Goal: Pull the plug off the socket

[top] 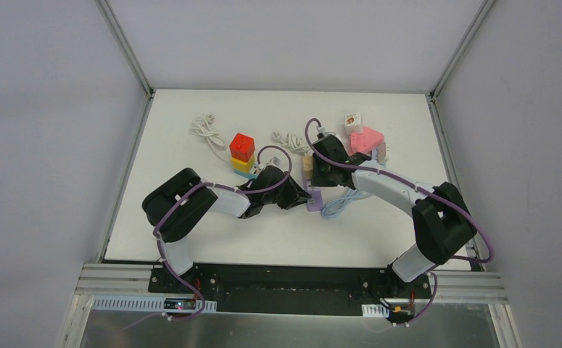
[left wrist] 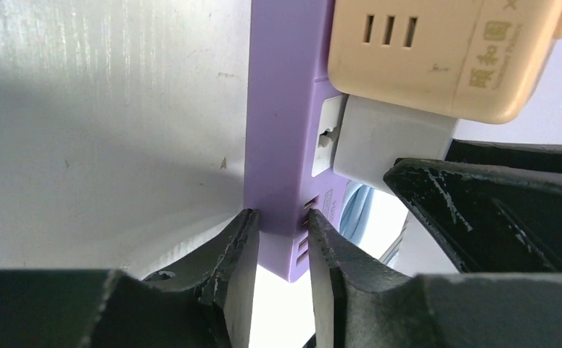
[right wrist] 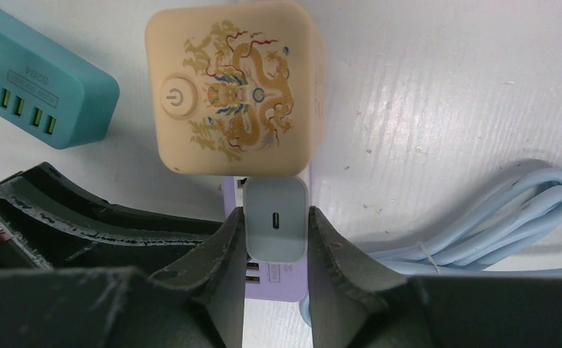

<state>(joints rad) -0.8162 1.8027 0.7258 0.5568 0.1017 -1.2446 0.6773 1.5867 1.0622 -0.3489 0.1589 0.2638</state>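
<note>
A purple socket strip [top: 314,198] lies at the table's middle, with a grey plug [right wrist: 276,225] and a cream cube adapter [right wrist: 234,87] seated in it. My left gripper [left wrist: 281,217] is shut on the strip's near end [left wrist: 285,109], one finger on each side. My right gripper [right wrist: 276,214] is shut on the grey plug, which still sits against the strip [right wrist: 281,283]. In the left wrist view the grey plug [left wrist: 379,145] shows beside the cream adapter [left wrist: 444,51]. In the top view the left gripper [top: 301,197] and right gripper [top: 321,177] meet over the strip.
A light blue coiled cable [right wrist: 481,232] lies right of the strip. A teal power strip [right wrist: 38,87] lies to the left. A red, yellow and blue cube stack [top: 242,154], a pink socket [top: 367,139] and white cables [top: 207,130] lie further back.
</note>
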